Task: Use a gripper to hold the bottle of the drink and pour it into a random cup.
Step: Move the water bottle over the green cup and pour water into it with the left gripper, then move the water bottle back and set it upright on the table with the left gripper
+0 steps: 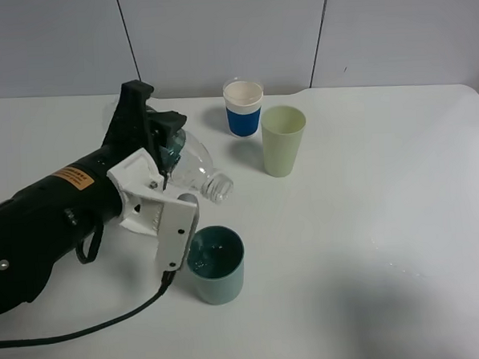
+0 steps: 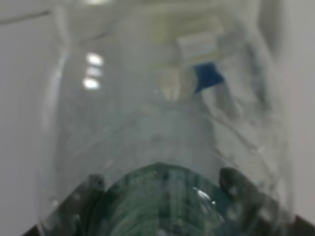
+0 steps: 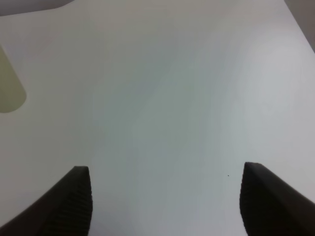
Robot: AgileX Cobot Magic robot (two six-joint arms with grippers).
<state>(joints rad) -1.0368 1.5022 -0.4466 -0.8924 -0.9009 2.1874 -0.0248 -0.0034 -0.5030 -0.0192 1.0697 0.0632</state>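
From above, the left tool [image 1: 164, 174] is clenched on the bottle [image 1: 192, 159], which is tipped almost flat with its mouth near the far rim of the dark teal cup [image 1: 218, 271] on the worktop [image 1: 370, 221]; pouring looks under way, with setting the bottle down left to do. The left wrist view is filled by that clear bottle [image 2: 162, 128] between the jaws. The right wrist view shows the right tool [image 3: 165, 199] spread wide, grasping nothing.

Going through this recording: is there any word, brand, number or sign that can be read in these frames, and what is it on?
No text is legible in any view.
The orange label on the left arm: dark print, too small to read.
The green label on the bottle: blurred, no words can be made out.
The blue-and-white cup: no print visible.
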